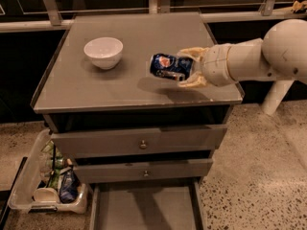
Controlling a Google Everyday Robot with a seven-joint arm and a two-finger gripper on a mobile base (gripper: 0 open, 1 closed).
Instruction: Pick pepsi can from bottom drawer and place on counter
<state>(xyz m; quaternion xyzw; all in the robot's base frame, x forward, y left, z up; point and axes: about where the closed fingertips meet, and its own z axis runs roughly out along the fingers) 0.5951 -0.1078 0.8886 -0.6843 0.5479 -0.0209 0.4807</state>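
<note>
My gripper (184,67) reaches in from the right and is shut on the pepsi can (168,66), a dark blue can with a round red-white-blue logo. The can lies on its side in the fingers, held a little above the right half of the grey counter (134,87), casting a shadow on it. The bottom drawer (144,207) is pulled open at the foot of the cabinet, and its flat grey floor is bare.
A white bowl (103,51) sits on the counter's left half. Two shut drawer fronts with small knobs (142,144) are below the counter. A clear bin (50,183) with snack items stands on the floor at the left. A white post (276,97) stands at the right.
</note>
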